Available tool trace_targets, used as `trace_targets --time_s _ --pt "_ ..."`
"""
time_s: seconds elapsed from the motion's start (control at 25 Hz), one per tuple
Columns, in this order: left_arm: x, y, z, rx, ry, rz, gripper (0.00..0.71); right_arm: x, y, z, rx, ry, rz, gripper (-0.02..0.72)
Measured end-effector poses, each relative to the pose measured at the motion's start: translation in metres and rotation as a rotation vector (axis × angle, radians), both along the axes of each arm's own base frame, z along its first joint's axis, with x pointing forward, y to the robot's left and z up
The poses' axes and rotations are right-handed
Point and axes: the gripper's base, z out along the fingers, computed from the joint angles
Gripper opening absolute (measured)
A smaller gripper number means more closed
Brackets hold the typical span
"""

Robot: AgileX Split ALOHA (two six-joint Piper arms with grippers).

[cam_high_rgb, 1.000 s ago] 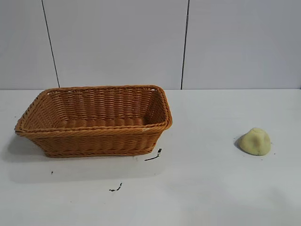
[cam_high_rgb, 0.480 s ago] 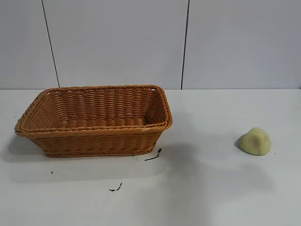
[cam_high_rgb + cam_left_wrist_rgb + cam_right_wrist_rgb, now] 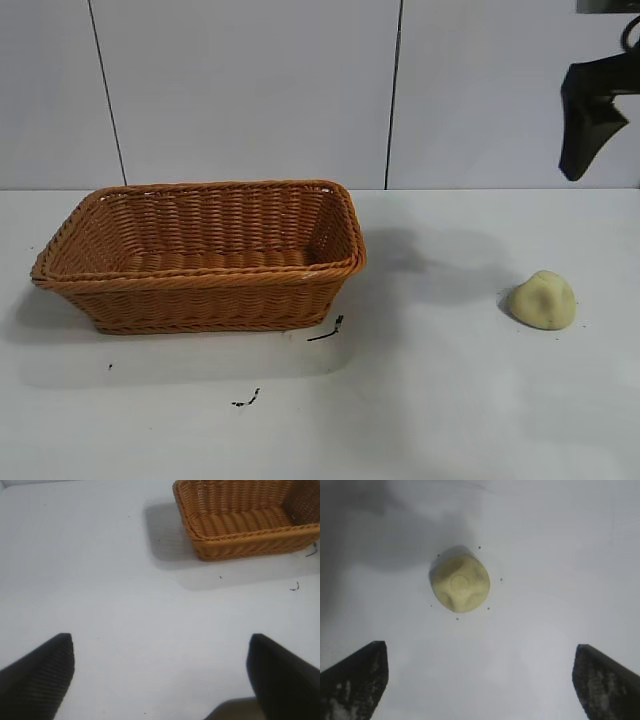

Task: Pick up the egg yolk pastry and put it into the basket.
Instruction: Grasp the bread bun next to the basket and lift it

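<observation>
The egg yolk pastry (image 3: 542,299), a small pale yellow dome, lies on the white table at the right, well apart from the orange-brown wicker basket (image 3: 200,272) at the left. My right gripper (image 3: 575,165) hangs high above the table at the upper right, above and in front of the pastry. In the right wrist view it (image 3: 479,647) is open and empty, with the pastry (image 3: 460,585) below and ahead of it. My left gripper (image 3: 160,637) is open and empty over bare table, far from the basket (image 3: 240,532). The left gripper is out of the exterior view.
Small black scraps (image 3: 327,331) lie on the table by the basket's near right corner, and another (image 3: 247,400) lies nearer the front. A grey panelled wall stands behind the table. A soft shadow falls on the table between basket and pastry.
My right arm has come into the exterior view at the upper right. Its shadow has moved back across the table. Pastry and basket have not moved.
</observation>
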Motion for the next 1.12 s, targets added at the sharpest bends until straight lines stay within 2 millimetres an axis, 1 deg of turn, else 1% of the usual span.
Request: trace_targets --time_s 0.2,0.36,0.48,0.6,0.72,0.8,0.96,1.0,1.04,1.12 --pt "0.0 0.0 0.0 0.0 0.0 0.0 0.696 0.008 -0.001 -0.021 0.0 0.025 -0.013 0.693" --pt "0.0 0.0 0.0 0.0 0.0 0.0 0.696 0.014 -0.004 -0.041 -0.003 0.053 -0.02 0.693" --pt "0.0 0.0 0.0 0.0 0.0 0.0 0.696 0.017 -0.004 -0.06 -0.006 0.089 -0.022 0.693" --pt "0.0 0.0 0.0 0.0 0.0 0.0 0.696 0.019 -0.004 -0.084 -0.01 0.134 -0.022 0.693" --pt "0.0 0.0 0.0 0.0 0.0 0.0 0.696 0.02 -0.004 -0.102 -0.014 0.179 -0.022 0.693" --pt "0.0 0.0 0.0 0.0 0.0 0.0 0.696 0.02 -0.004 -0.108 -0.015 0.187 -0.022 0.693" --pt "0.0 0.0 0.0 0.0 0.0 0.0 0.696 0.021 -0.004 -0.109 -0.014 0.179 -0.022 0.688" --pt "0.0 0.0 0.0 0.0 0.0 0.0 0.696 0.021 -0.004 -0.109 -0.014 0.179 -0.022 0.669" --pt "0.0 0.0 0.0 0.0 0.0 0.0 0.696 0.021 -0.004 -0.109 -0.014 0.179 -0.022 0.628" --pt "0.0 0.0 0.0 0.0 0.0 0.0 0.696 0.02 -0.004 -0.109 -0.015 0.19 -0.022 0.508"
